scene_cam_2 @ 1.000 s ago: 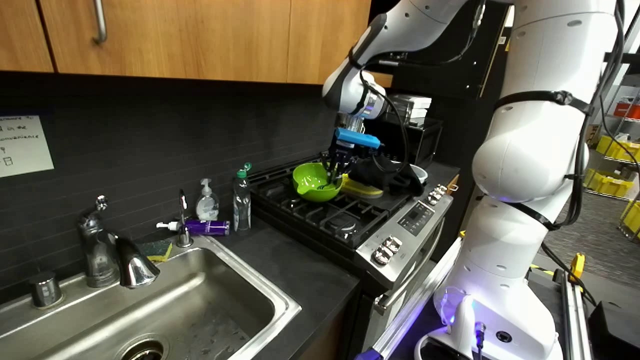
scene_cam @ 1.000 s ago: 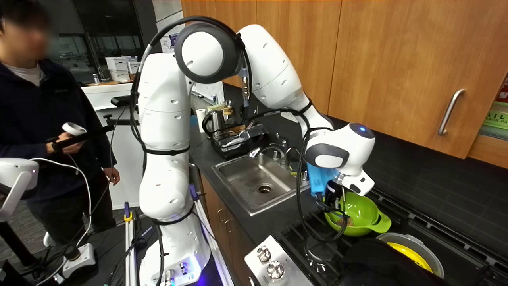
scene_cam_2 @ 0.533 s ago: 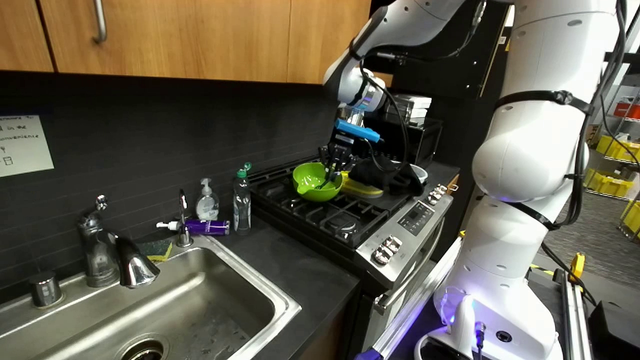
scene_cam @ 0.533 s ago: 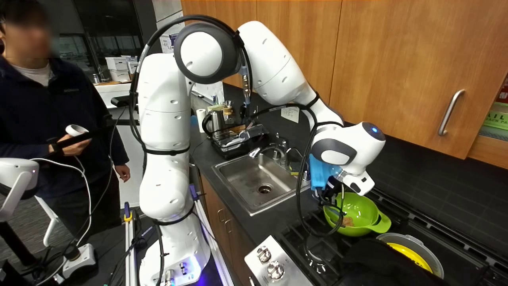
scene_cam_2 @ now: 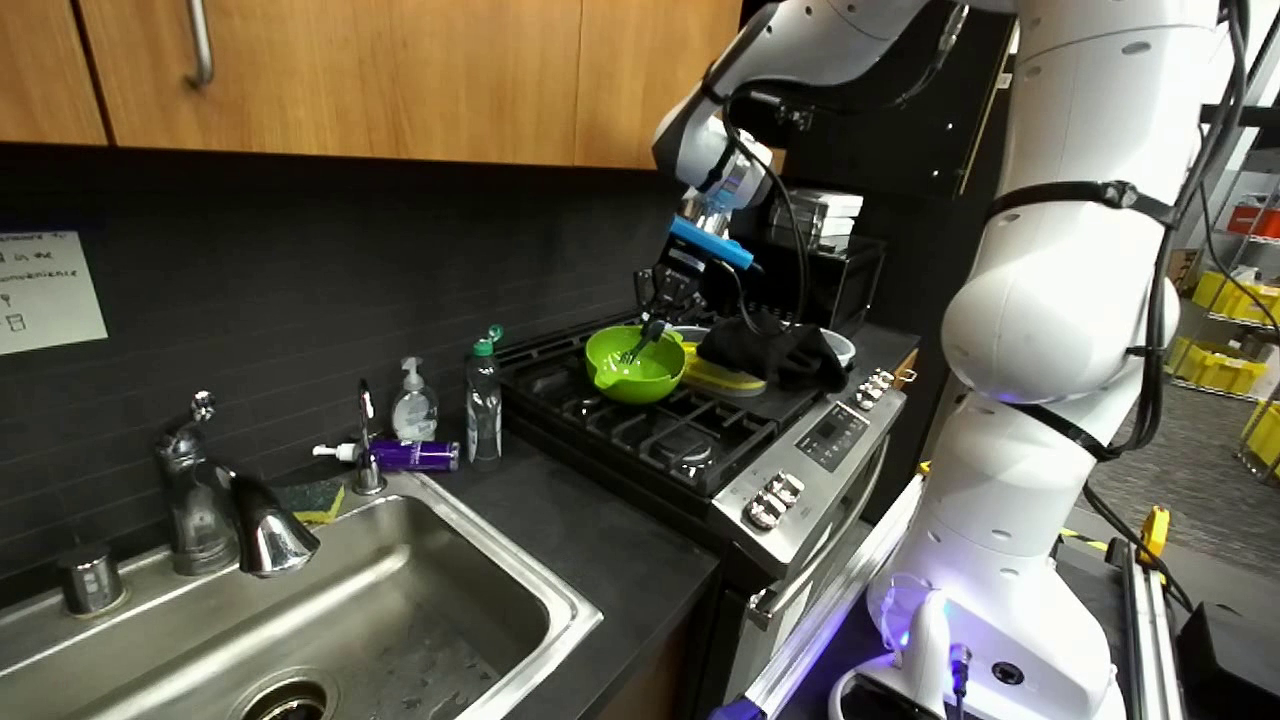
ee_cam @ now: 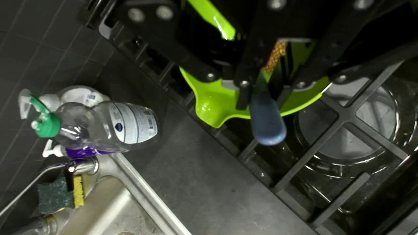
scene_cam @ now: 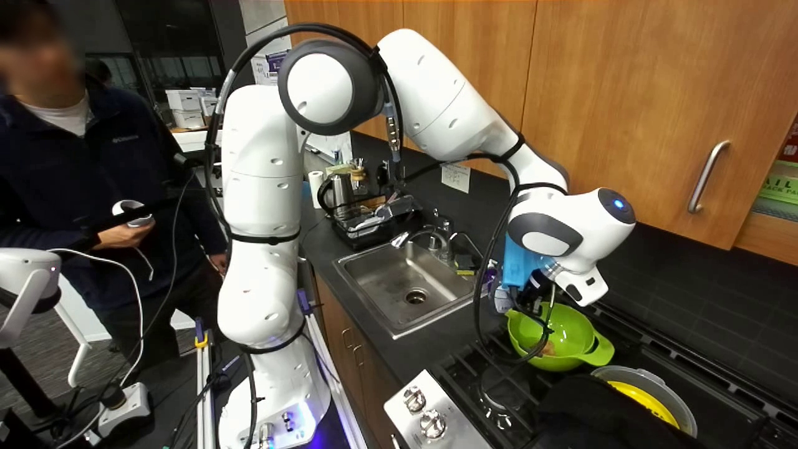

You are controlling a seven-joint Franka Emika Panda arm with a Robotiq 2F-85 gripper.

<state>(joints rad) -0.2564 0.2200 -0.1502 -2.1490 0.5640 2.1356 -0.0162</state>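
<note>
My gripper [ee_cam: 263, 94] is shut on the blue-grey handle of a utensil [ee_cam: 268, 124]; the rounded handle end sticks out past the fingers in the wrist view. In an exterior view the dark, pronged or slotted head of that utensil [scene_cam_2: 632, 354] points down into a green bowl [scene_cam_2: 640, 385]. Whether the head touches the bowl cannot be made out. The bowl, with a spout and a handle, sits on the stove. Brown grains [ee_cam: 276, 55] lie inside it, partly hidden behind the fingers in the wrist view and also visible in an exterior view.
Beside the bowl stand a grey pot [scene_cam: 676, 399] with something yellow in it and a black cloth [scene_cam: 598, 411]. A clear bottle with a green cap [scene_cam_2: 484, 400], a soap pump [scene_cam_2: 415, 405] and a purple bottle [scene_cam_2: 420, 456] are near the sink [scene_cam_2: 560, 610]. Wooden cabinets [scene_cam: 623, 93] hang above.
My gripper has risen slightly and tilted, shifting toward the back wall with the utensil still held. The utensil's head has come up inside the bowl. The bowl has stayed in place.
</note>
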